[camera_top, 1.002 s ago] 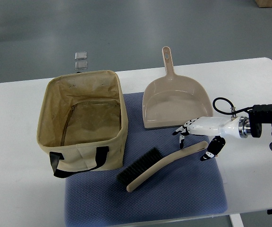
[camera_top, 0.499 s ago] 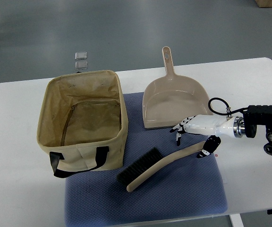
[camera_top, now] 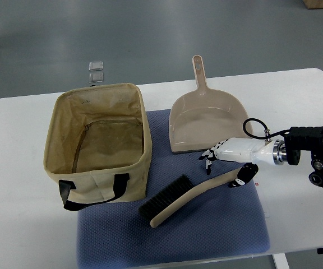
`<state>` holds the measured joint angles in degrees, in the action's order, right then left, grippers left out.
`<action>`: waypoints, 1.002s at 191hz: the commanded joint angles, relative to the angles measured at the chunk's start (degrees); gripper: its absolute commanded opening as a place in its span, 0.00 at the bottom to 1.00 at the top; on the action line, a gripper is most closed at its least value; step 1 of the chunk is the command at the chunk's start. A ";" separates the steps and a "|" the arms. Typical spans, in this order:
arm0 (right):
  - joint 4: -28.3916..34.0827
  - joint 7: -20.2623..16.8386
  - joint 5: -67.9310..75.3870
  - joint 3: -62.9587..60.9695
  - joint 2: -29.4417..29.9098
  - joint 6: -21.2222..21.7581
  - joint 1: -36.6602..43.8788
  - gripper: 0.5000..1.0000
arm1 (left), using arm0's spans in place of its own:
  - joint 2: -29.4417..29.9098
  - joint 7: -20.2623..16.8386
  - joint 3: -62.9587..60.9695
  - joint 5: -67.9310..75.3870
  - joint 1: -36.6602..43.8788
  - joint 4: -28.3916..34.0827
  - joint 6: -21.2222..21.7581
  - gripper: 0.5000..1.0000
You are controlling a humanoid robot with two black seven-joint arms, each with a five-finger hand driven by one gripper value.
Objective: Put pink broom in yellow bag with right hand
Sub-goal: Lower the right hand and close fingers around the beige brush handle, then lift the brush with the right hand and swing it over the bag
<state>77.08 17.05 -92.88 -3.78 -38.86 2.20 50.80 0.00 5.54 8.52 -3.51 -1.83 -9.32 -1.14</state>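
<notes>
The right hand (camera_top: 229, 162) reaches in from the right, its fingers (camera_top: 211, 156) spread and loosely curved, holding nothing. The thumb sits at the tip of the pink broom's (camera_top: 192, 196) handle; whether it touches is unclear. The broom lies diagonally on a blue mat (camera_top: 217, 230), dark bristles toward the yellow bag (camera_top: 97, 143). The bag stands open on the mat's left edge with nothing visible inside, black handle (camera_top: 91, 190) drooping on its near side. A pink dustpan (camera_top: 206, 120), empty, lies just beyond the fingers. Everything rests on a white table (camera_top: 15, 224).
</notes>
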 commanded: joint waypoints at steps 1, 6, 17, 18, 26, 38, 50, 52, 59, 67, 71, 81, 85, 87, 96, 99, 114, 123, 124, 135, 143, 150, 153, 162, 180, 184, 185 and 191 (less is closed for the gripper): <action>0.00 0.09 -0.02 0.00 0.10 -0.01 0.00 0.66 | 0.00 0.00 0.00 0.00 -0.01 0.00 0.00 1.00; 0.00 0.18 -0.02 0.09 0.10 -0.01 0.00 0.66 | 0.00 0.00 0.00 0.00 0.07 0.00 0.00 1.00; 0.00 0.18 -0.11 0.09 0.10 -0.01 0.00 0.66 | 0.00 0.00 0.00 0.00 -0.01 0.00 0.00 1.00; 0.00 0.18 -0.11 0.09 0.10 0.08 0.00 0.66 | 0.00 0.00 0.00 0.00 -0.01 0.00 0.00 1.00; 0.09 0.26 -0.11 0.09 0.10 0.08 0.00 0.66 | 0.00 0.00 0.00 0.00 -0.01 0.00 0.00 1.00; 0.09 0.26 -0.55 0.17 0.45 0.08 -0.09 0.66 | 0.00 0.00 0.00 0.00 -0.01 0.00 0.00 1.00; 0.00 0.26 -0.82 0.09 0.63 0.08 -0.35 0.66 | 0.00 0.00 0.00 0.00 -0.01 0.00 0.00 1.00; 0.09 0.26 -0.82 0.09 0.63 -0.01 -0.35 0.66 | 0.00 0.00 0.00 0.00 -0.01 0.00 0.00 1.00; 0.09 0.26 -0.82 0.09 0.63 -0.01 -0.44 0.66 | 0.00 0.00 0.00 0.00 -0.01 0.00 0.00 1.00; 0.09 0.26 -0.82 0.09 0.71 0.08 -0.35 0.66 | 0.00 0.00 0.00 0.00 -0.01 0.00 0.00 1.00; 0.09 0.26 -0.82 0.09 0.71 -0.01 -0.35 0.66 | 0.00 0.00 0.00 0.00 -0.01 0.00 0.00 1.00; 0.00 0.26 -0.82 0.09 0.71 -0.01 -0.35 0.64 | 0.00 0.00 0.00 0.00 -0.01 0.00 0.00 1.00; 0.00 0.26 -0.90 0.09 0.71 -0.01 -0.44 0.63 | 0.00 0.00 0.00 0.00 -0.01 0.00 0.00 1.00; 0.00 0.26 -0.90 0.09 0.71 -0.01 -0.35 0.61 | 0.00 0.00 0.00 0.00 -0.01 0.00 0.00 1.00; 0.00 0.26 -0.90 0.09 0.71 0.08 -0.35 0.58 | 0.00 0.00 0.00 0.00 0.07 0.00 0.00 1.00; 0.00 0.26 -0.90 0.09 0.71 0.08 -0.35 0.57 | 0.00 0.00 0.00 0.00 -0.01 0.00 0.00 1.00; 0.00 0.26 -1.08 0.09 0.71 0.08 -0.35 0.51 | 0.00 0.00 0.00 0.00 -0.01 0.00 0.00 1.00; 0.00 0.26 -1.43 0.17 0.71 0.08 -0.44 0.45 | 0.00 0.00 0.00 0.00 0.07 0.00 0.00 1.00; 0.00 0.26 -1.43 0.17 0.71 0.08 -0.44 0.45 | 0.00 0.00 0.00 0.00 0.07 0.00 0.00 1.00; 0.00 0.26 -1.69 0.17 0.71 0.08 -0.53 0.41 | 0.00 0.00 0.00 0.00 -0.01 0.00 0.00 1.00; 0.00 0.35 -1.78 0.17 0.80 0.17 -0.53 0.37 | 0.00 0.00 0.00 0.00 -0.01 0.00 0.00 1.00; 0.09 0.35 -1.78 0.17 0.80 0.17 -0.53 0.34 | 0.00 0.00 0.00 0.00 -0.01 0.00 0.00 1.00; 0.00 0.35 -1.87 0.17 0.80 0.17 -0.53 0.33 | 0.00 0.00 0.00 0.00 0.07 0.00 0.00 1.00; 0.09 0.53 -1.87 0.17 0.80 0.26 -0.53 0.30 | 0.00 0.00 0.00 0.00 -0.01 0.00 0.00 1.00; 0.00 0.62 -1.87 0.26 0.80 0.34 -0.53 0.24 | 0.00 0.00 0.00 0.00 0.07 0.00 0.00 1.00; 0.09 0.62 -1.87 0.26 0.80 0.26 -0.53 0.23 | 0.00 0.00 0.00 0.00 0.07 0.00 0.00 1.00; 0.09 0.62 -1.87 0.26 0.80 0.26 -0.53 0.23 | 0.00 0.00 0.00 0.00 0.07 0.00 0.00 1.00; 0.09 0.62 -1.87 0.17 0.80 0.26 -0.53 0.22 | 0.00 0.00 0.00 0.00 -0.01 0.00 0.00 1.00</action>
<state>77.09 17.62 -94.74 -3.55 -38.06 2.47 50.28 0.00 5.54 8.52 -3.51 -1.82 -9.32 -1.14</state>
